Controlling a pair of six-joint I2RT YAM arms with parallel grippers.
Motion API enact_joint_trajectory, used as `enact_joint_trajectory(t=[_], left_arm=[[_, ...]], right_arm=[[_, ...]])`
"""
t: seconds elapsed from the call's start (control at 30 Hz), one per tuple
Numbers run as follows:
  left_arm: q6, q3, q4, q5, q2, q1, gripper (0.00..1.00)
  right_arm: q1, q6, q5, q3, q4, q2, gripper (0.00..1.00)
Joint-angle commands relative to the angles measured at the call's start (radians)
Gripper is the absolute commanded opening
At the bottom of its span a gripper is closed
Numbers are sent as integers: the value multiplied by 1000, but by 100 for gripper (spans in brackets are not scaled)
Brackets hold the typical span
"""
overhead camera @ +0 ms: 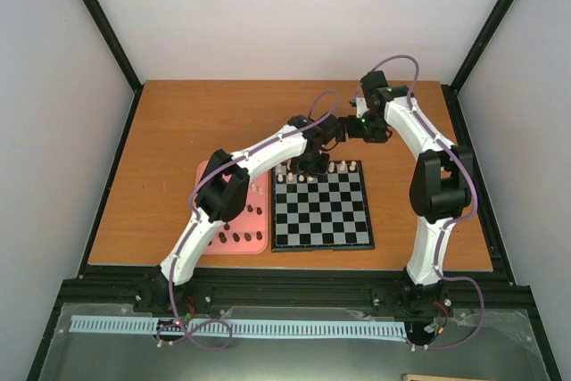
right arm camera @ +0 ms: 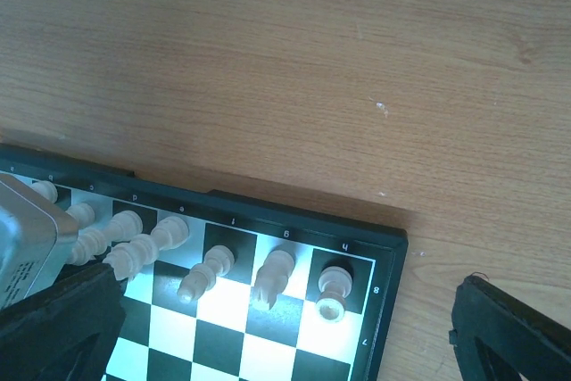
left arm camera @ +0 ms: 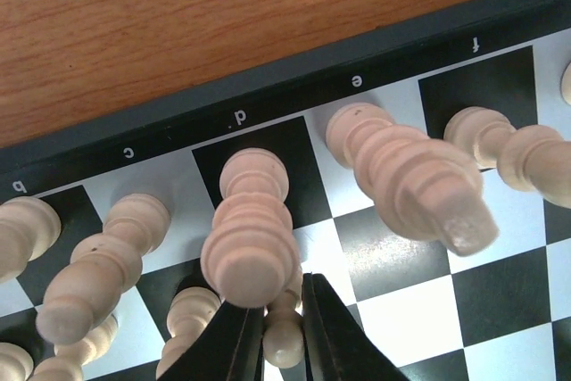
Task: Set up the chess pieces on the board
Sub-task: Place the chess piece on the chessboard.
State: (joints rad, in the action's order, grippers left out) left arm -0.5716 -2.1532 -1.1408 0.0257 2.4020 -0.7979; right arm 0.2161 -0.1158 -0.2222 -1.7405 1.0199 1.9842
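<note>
the cream chess pieces (left arm camera: 254, 220) stand in a row along the far edge of the board (overhead camera: 326, 216), on the squares lettered b to f in the left wrist view, with a few shorter ones in the row just nearer. that close view shows what the top view hides under the arm: the left gripper (left arm camera: 284, 345) has its fingers (left arm camera: 236, 341) drawn narrow on either side of a small cream pawn (left arm camera: 284, 332), which sits pinched between them, just in front of the tall piece on d. the right wrist view shows the board's far right corner, with cream pieces on the squares from e to h (right arm camera: 335, 290), which the left wrist view shows only in part. there the right gripper (right arm camera: 285, 283) is spread wide, its two black fingers (right arm camera: 513, 332) at opposite edges of the view and nothing between them, and it hovers over the table beyond the board's far edge. from above, the rest of the board is bare squares. a pink tray (overhead camera: 259, 220) lies touching the board's left side and holds dark brown pieces (overhead camera: 241, 238) along its near end; the left arm crosses over it. both rest on the wooden table (overhead camera: 178, 131).
</note>
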Motion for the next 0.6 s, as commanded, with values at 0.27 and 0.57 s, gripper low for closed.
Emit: enact_joint_trajectory(t=[0.27, 0.57], left_arm=[[24, -45, 11, 5, 1, -3, 23], [29, -76, 10, -16, -19, -3, 26]], right_arm=[[-10, 4, -13, -27, -2, 14, 100], [-9, 4, -13, -28, 0, 8, 100]])
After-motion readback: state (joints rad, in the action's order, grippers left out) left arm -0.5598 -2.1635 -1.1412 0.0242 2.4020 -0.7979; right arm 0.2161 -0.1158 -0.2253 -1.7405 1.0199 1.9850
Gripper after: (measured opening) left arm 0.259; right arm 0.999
